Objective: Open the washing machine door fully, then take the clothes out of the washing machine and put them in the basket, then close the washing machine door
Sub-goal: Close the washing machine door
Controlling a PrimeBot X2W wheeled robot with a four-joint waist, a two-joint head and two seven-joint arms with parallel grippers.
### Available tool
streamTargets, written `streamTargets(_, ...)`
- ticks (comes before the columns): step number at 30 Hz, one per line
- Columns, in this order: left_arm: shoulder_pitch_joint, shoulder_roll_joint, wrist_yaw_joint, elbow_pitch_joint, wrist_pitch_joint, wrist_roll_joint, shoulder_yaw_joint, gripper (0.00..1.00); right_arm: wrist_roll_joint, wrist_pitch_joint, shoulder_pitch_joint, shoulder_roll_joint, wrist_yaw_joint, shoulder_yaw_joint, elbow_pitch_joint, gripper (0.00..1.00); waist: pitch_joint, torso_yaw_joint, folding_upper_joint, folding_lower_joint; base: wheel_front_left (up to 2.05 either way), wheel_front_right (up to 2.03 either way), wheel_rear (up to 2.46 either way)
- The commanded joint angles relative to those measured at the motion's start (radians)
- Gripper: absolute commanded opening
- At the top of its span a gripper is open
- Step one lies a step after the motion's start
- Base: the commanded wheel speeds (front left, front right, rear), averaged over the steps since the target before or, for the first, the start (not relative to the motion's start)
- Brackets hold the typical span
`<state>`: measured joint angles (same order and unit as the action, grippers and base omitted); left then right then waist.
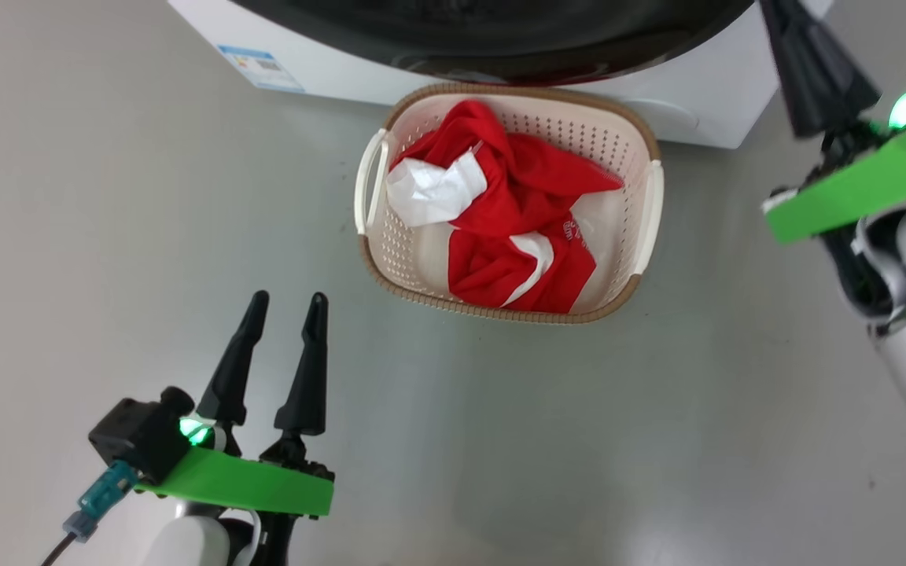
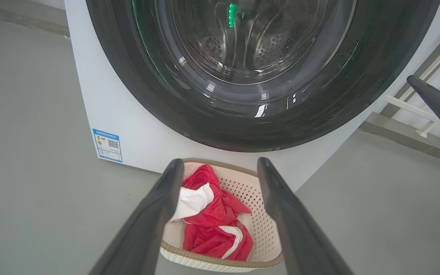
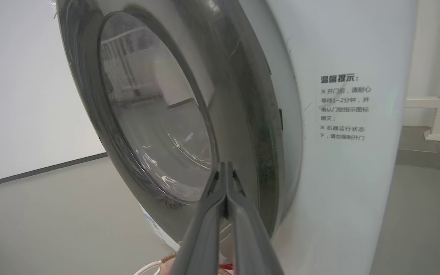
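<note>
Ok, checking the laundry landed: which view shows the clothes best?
Head view: the clothes lie uncovered, seen from above in the basket. Left wrist view: partly behind a finger of the left end effector. Right wrist view: a red sliver at the bottom edge.

Bright even light, soft shadows, glints on the door (image 2: pixel 260 110), warped wide-angle edges

In the head view the washing machine door (image 1: pixel 500 39) is cut off at 12 o'clock, leaving a dark arc. The blue label (image 1: pixel 259 68) at 11 o'clock is too small to read. In the right wrist view the basket (image 3: pixel 155 264) is a sliver at 6 o'clock.
</note>
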<state>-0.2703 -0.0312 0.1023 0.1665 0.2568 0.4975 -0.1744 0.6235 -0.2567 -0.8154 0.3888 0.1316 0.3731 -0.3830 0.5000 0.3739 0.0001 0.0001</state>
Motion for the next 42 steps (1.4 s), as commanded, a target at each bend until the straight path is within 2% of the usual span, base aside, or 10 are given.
streamTargets(1, 0.017, -0.019, 0.006, -0.013, 0.005, -0.018, 0.045, 1.00, 0.008, -0.005, 0.058, -0.018, -0.001, 0.015, 0.033, 0.00, -0.044, -0.029, -0.0001, -0.0001, 0.00, 0.00, 0.00)
streamTargets(3, 0.026, -0.019, 0.010, -0.006, 0.005, -0.030, 0.055, 1.00, 0.011, -0.005, 0.103, -0.020, -0.001, 0.023, 0.041, 0.20, -0.067, -0.042, -0.0001, -0.0001, 0.00, 0.00, 0.00)
streamTargets(5, 0.037, -0.019, 0.013, 0.002, 0.005, -0.044, 0.069, 1.00, 0.015, -0.005, 0.147, -0.023, -0.001, 0.033, 0.044, 0.35, -0.089, -0.057, -0.0001, -0.0001, 0.00, 0.00, 0.00)
streamTargets(6, 0.042, -0.019, 0.015, 0.006, 0.005, -0.053, 0.074, 1.00, 0.018, -0.005, 0.168, -0.025, -0.001, 0.034, 0.044, 0.46, -0.100, -0.065, -0.0001, -0.0001, 0.00, 0.00, 0.00)
streamTargets(7, 0.047, -0.019, 0.017, 0.009, 0.005, -0.062, 0.079, 1.00, 0.023, -0.005, 0.187, -0.027, -0.001, 0.034, 0.044, 0.62, -0.111, -0.072, -0.0001, -0.0001, 0.00, 0.00, 0.00)
streamTargets(8, 0.047, -0.019, 0.017, 0.009, 0.005, -0.062, 0.079, 1.00, 0.023, -0.005, 0.187, -0.027, -0.001, 0.034, 0.044, 0.62, -0.111, -0.072, -0.0001, -0.0001, 0.00, 0.00, 0.00)
streamTargets(10, 0.057, -0.019, 0.020, 0.017, 0.005, -0.078, 0.089, 1.00, 0.026, -0.005, 0.225, -0.030, -0.001, 0.038, 0.046, 0.93, -0.132, -0.087, -0.0001, -0.0001, 0.00, 0.00, 0.00)
streamTargets(11, 0.062, -0.019, 0.021, 0.021, 0.005, -0.085, 0.095, 1.00, 0.028, -0.005, 0.242, -0.033, -0.001, 0.037, 0.047, 1.00, -0.141, -0.094, -0.0001, -0.0001, 0.00, 0.00, 0.00)
streamTargets(31, 0.190, -0.019, 0.028, 0.043, 0.005, -0.171, 0.175, 1.00, 0.008, -0.005, 0.584, -0.102, -0.001, -0.076, 0.090, 1.00, -0.338, -0.253, -0.0001, -0.0001, 0.00, 0.00, 0.00)
streamTargets(42, 0.259, -0.019, 0.028, 0.042, 0.005, -0.201, 0.216, 1.00, -0.013, -0.005, 0.718, -0.126, -0.001, -0.149, 0.110, 1.00, -0.412, -0.307, -0.0001, -0.0001, 0.00, 0.00, 0.00)
